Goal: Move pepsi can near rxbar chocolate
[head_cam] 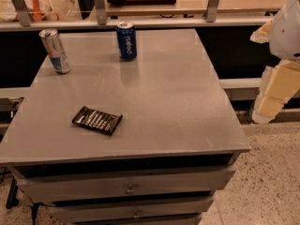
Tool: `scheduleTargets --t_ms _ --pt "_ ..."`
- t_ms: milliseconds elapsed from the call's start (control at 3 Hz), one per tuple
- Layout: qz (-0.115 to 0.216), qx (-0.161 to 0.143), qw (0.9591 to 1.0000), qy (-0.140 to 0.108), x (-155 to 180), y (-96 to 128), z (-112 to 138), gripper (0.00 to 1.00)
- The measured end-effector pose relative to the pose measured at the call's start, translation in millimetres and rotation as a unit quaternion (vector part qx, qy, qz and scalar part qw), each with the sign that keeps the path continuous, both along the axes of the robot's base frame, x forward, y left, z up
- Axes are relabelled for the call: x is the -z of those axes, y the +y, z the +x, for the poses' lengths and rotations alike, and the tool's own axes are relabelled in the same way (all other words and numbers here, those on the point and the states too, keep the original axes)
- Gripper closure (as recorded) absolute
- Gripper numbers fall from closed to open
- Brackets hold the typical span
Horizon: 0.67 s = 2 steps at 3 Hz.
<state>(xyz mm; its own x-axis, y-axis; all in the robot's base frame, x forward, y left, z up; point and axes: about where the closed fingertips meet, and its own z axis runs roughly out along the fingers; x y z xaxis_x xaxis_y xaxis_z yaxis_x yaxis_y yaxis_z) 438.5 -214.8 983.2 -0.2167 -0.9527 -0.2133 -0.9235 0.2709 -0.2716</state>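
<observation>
Standing upright near the far edge of the grey table [178, 97], the pepsi can [126, 41] shows white lettering running down its side and a silver top. The rxbar [97, 120] lies flat on the front left part of the table, turned a little askew to the edge, its dark wrapper showing pale lines of print. The two are well apart, with bare tabletop between them. A slimmer silver-and-blue can [55, 51] stands at the far left corner (left of the pepsi can, apart from it) and leans slightly in this view.

The gripper [268, 106] hangs off the right side of the table, beyond its edge and above the speckled floor [274, 186], touching nothing on the tabletop. It holds neither the pepsi can nor the rxbar; it is wide open. A white part of the arm [288, 27] shows above it at the right border.

Under the tabletop sit drawers [126, 186] with small handles. A rail [154, 21] runs behind the table.
</observation>
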Motion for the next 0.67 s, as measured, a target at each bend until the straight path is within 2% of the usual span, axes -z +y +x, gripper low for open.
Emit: scheduleTargets --t_ms 333,667 --pt "0.0 0.0 1.0 0.0 -0.1 0.0 0.0 0.0" --pt "0.04 -0.006 0.9991 -0.015 -3.1 9.9 19.2 0.0"
